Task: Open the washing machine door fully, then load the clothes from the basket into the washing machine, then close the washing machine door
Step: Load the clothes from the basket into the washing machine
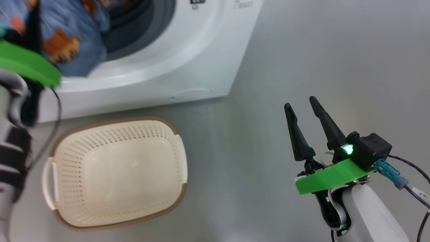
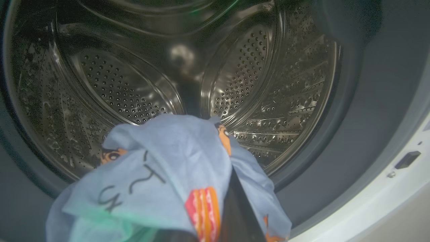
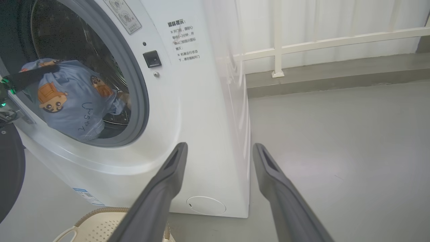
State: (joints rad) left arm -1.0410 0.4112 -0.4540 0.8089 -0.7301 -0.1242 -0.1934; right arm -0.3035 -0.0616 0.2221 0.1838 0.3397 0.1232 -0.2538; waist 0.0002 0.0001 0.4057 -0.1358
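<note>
The washing machine [image 1: 188, 60] stands with its mouth uncovered, and its steel drum [image 2: 134, 90] has nothing lying in it. The light-blue clothes [image 2: 168, 168] with orange bears hang bunched in the mouth [image 3: 74, 101], over the grey gasket. My left gripper [image 3: 40, 72] is shut on them, one dark finger [image 2: 235, 205] poking out of the cloth. The cream basket [image 1: 100, 144] sits empty on the floor before the machine. Off to the right, my right gripper [image 1: 300, 102] hangs open over bare floor, holding nothing. A black rounded edge [image 3: 10, 174] at the left looks like the swung-out washing machine door.
Grey floor [image 1: 319, 50] spreads to the right of the machine. Behind it a white railing [image 3: 329, 37] and a low step run along a white wall. The basket's rim [image 3: 100, 211] lies well to the left of my right fingers.
</note>
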